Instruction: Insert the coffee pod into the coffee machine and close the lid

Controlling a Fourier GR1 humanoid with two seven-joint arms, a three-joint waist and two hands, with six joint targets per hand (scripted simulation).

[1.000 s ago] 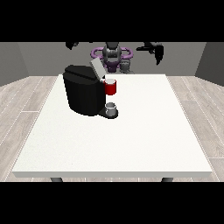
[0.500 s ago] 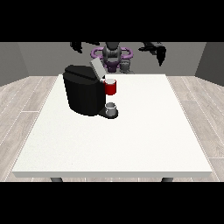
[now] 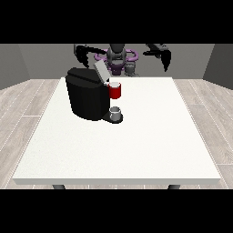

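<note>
The black coffee machine [image 3: 86,98] stands on the left half of the white table [image 3: 150,136]. Its grey lid [image 3: 101,72] is tilted up and open, and a red pod holder [image 3: 115,91] juts from its front. Below it a small grey cup [image 3: 115,113] sits on the machine's base. No coffee pod is in view. The hand at the view's left [image 3: 82,53] hovers above and behind the machine, holding nothing. The hand at the view's right [image 3: 164,58] hangs over the far right edge, fingers drooping, also holding nothing.
The robot's torso [image 3: 117,57] with a purple ring stands behind the far edge. Wooden floor surrounds the table. Bare white tabletop stretches across the right and the front.
Both raised hands have sunk slightly towards the table. The machine and its open lid have not moved.
</note>
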